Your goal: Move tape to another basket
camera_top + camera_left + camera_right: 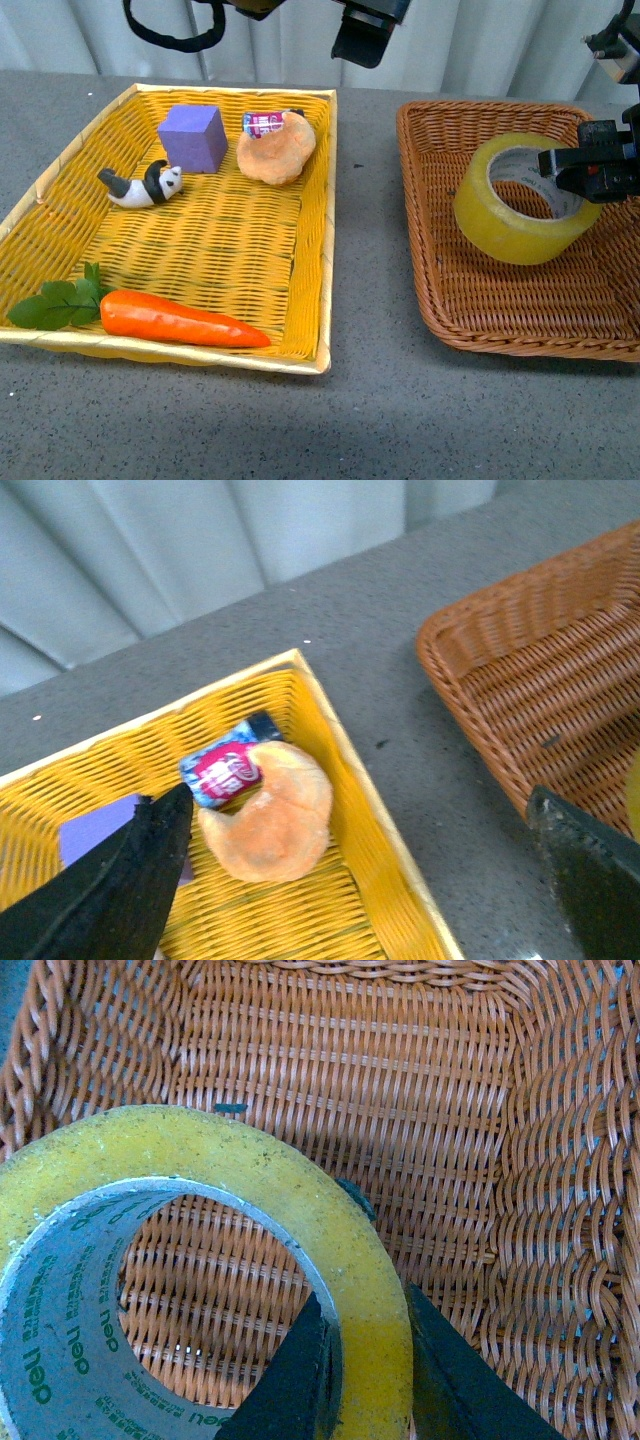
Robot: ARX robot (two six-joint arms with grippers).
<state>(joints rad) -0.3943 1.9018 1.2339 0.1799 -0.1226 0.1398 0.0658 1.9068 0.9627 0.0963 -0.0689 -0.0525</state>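
One roll of tape (520,200), pinched and tilted over the brown basket (430,260).

Clamped on the wall of the roll by the right gripper (578,172): one finger (300,1380) inside the hole, the other outside, shut tight on the yellow band on the side farthest from the brown basket's left rim. Hole facing up and toward that gripper, so axis slanted, not upright. Low over the basket floor, well inside the rims; touching the weave or just clear of it, impossible to tell. Left gripper (350,890) spread wide, holding nothing, off beyond the brown basket's left rim above the yellow basket (322,250), well apart from the roll. Likely next: ease down and let go, with nothing underneath to dodge. Some risk of a roll-away off that tilted edge on release.
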